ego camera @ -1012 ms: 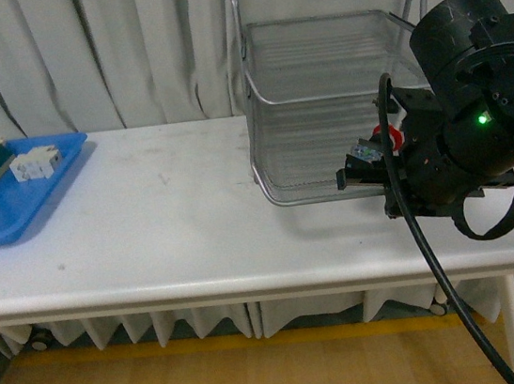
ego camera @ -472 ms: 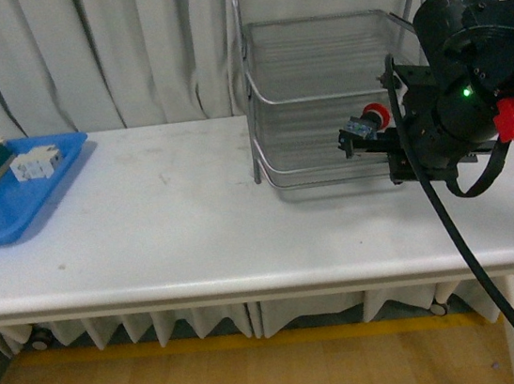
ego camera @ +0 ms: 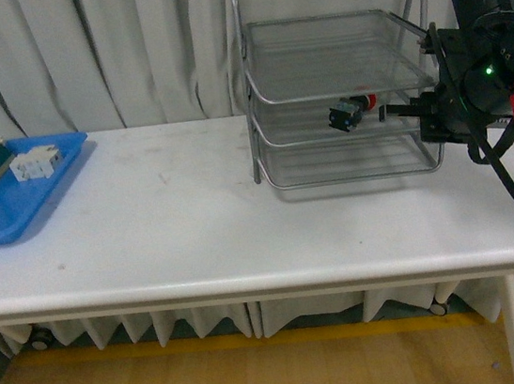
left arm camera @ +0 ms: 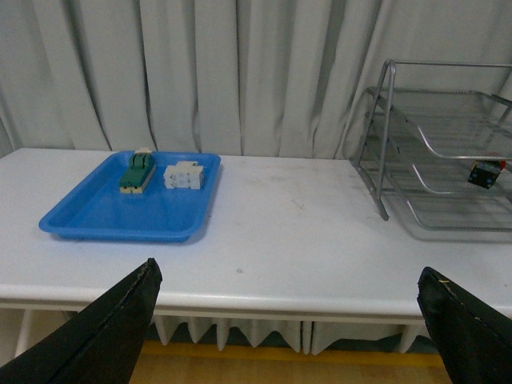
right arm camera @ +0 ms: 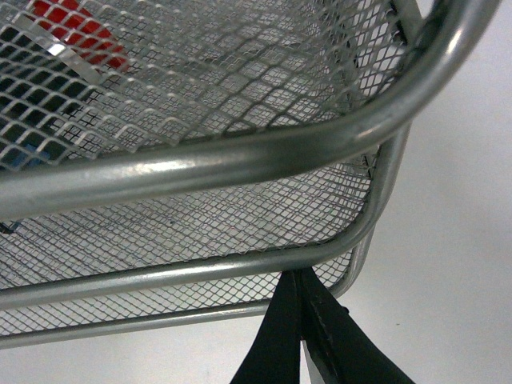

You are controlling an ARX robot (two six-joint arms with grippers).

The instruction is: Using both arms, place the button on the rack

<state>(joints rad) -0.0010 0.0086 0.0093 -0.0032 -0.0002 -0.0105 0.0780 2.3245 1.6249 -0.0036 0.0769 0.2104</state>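
Small push-button with red mushroom cap and dark blocky body [ego camera: 349, 111] sits on the middle tier of the silver three-tier wire-mesh rack [ego camera: 329, 17], near its front edge, lying on its side. Right tool [right arm camera: 300, 332]: fingers pressed together, holding nothing, outside the rack next to the lower front rail. Left tool [left arm camera: 288, 320]: fingers spread wide, empty, high over the near edge of the white tabletop [ego camera: 166, 223], well apart from the rack. Flat blue plastic tray [ego camera: 4, 211] with two other components is off to the left, not involved. Judgement: placement looks done. To finish well, back the right arm straight away from the rack, don't clip the rail
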